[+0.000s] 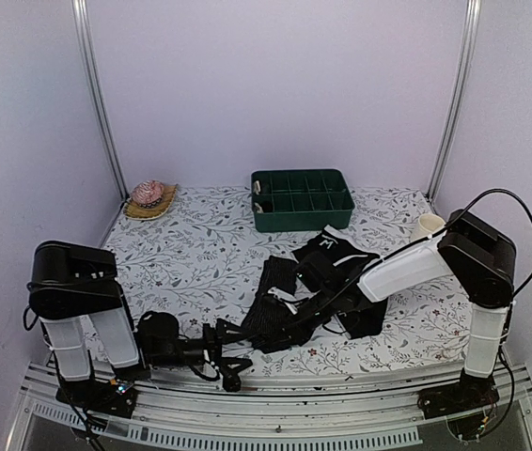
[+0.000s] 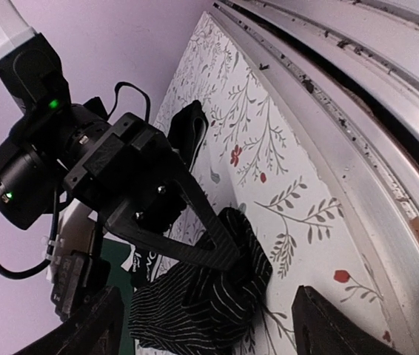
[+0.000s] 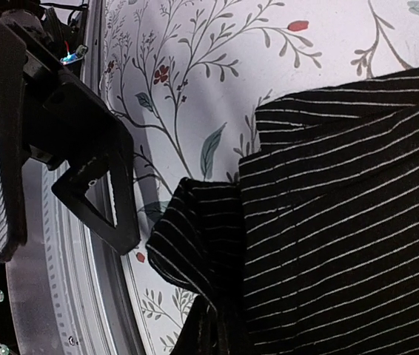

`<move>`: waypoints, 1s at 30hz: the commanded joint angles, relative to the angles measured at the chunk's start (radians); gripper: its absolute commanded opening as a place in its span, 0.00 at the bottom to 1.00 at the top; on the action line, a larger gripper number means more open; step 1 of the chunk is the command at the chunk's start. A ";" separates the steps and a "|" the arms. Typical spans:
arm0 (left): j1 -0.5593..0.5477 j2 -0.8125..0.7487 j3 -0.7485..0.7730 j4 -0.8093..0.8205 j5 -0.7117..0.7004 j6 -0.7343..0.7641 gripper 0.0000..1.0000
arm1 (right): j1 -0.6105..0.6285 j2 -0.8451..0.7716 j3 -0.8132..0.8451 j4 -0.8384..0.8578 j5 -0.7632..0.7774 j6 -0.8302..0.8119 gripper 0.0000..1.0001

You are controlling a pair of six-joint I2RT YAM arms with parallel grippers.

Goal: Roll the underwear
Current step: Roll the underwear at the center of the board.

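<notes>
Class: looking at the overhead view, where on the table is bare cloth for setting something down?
Bare: the left-centre cloth between the woven mat, green tray and underwear; also the near-right patch by the right arm. Crowded: near centre, where the left arm reaches the underwear.

Light was soft, even, from overhead; faint shadows on desk [image 1: 200, 254]. Top view sharp, but blacks lost detail. Left wrist pic: own fingers [image 2: 343, 325] blurred at 5 o'clock, metal rail [image 2: 387, 89] shone at 2 o'clock.
</notes>
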 commanded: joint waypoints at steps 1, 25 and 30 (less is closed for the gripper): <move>-0.035 0.137 -0.001 0.136 -0.133 0.058 0.80 | -0.008 0.039 0.033 -0.002 -0.048 0.028 0.02; 0.014 -0.076 0.199 -0.687 -0.085 -0.007 0.59 | -0.013 0.029 0.042 -0.040 -0.040 0.000 0.02; 0.022 -0.075 0.210 -0.739 -0.090 -0.011 0.50 | -0.015 0.013 0.032 -0.043 -0.039 -0.003 0.02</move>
